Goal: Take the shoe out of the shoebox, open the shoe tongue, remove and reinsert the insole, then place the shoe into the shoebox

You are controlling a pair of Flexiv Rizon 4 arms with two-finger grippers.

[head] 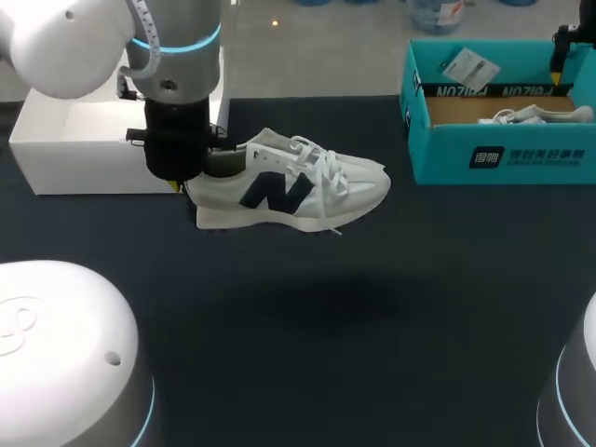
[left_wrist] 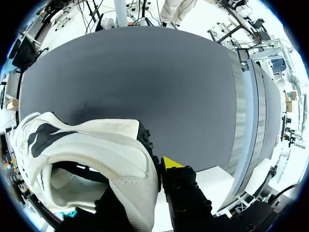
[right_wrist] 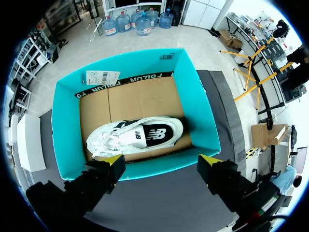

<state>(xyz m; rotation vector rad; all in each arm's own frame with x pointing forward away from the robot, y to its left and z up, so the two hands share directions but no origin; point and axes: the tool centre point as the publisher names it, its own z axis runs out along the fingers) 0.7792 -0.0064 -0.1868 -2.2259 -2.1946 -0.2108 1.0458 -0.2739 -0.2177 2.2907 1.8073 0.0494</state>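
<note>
The left gripper (head: 191,179) is clamped on the shoe (head: 289,191) at its heel. The right gripper (right_wrist: 161,164), fingers apart, hangs over the shoebox (right_wrist: 67,130), with a second shoe (right_wrist: 137,135) just ahead of it.

You have bright, even light from overhead. In the head view the shoe (head: 298,191) throws only a faint, soft-edged shadow onto the dark table (head: 447,279), and the white shell of the left arm (head: 65,42) glares close to blown out. In the left wrist view the table reads flat grey, with a dim patch just ahead of the shoe. The white box (left_wrist: 215,179) near the heel washes out. In the right wrist view the shoebox (right_wrist: 65,130) is evenly lit inside — just a thin shadow beside the second shoe (right_wrist: 140,135). In both wrist views straight edges bow toward the rim.
</note>
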